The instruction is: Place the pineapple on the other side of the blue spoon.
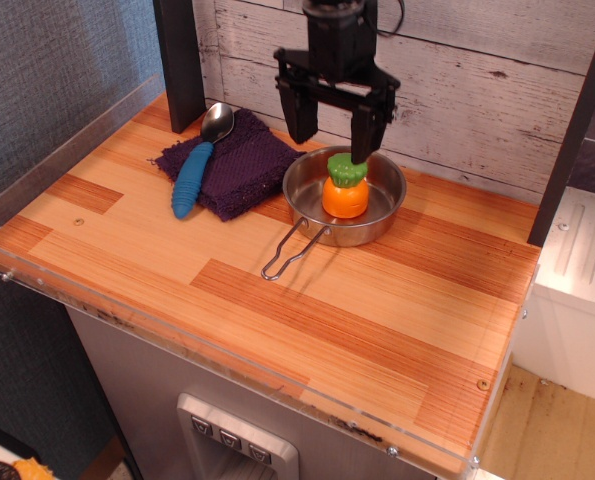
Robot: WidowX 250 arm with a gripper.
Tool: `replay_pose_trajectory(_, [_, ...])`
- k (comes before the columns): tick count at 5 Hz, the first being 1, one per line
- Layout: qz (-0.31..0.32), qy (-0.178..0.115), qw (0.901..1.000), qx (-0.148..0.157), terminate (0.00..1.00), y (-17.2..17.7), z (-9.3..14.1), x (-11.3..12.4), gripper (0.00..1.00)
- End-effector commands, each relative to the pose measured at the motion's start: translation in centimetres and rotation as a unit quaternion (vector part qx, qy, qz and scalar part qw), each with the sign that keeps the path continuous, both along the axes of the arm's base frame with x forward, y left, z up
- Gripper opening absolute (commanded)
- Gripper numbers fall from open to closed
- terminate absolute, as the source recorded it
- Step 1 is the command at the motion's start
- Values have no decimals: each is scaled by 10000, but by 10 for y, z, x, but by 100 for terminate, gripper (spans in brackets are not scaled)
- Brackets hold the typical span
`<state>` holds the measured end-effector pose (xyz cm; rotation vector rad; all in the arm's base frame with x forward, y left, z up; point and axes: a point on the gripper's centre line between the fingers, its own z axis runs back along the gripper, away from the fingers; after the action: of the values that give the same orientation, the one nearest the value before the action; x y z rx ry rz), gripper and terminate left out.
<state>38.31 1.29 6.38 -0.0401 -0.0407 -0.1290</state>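
- Desk (307, 330) front lies bare, a clear lip guarding its near and left edges, giving open room for a set-down.
- Pineapple (345, 186) sits upright in the steel pan (377, 215), right of the blue spoon (191, 168) on its purple cloth (247, 165).
- Claw (335, 140) hangs spread above the fruit's green top, gripping nothing, apparently lined up for a descent.

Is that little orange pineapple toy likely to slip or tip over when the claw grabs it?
Possibly. The pineapple has a round, glossy body, so it may slip. Its chunky green top probably grips better. It stands upright in the steel pan, so it might tip if nudged. The end effector is open above it.
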Motion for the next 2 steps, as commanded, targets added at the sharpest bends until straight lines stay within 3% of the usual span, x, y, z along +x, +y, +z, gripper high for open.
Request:
replay_pose_trajectory(1, [-82, -34, 9999, 69, 0, -6, -3, 14, 100])
replay_pose_trajectory(2, [-124, -20, 9999, -14, 0, -8, -4, 13, 100])
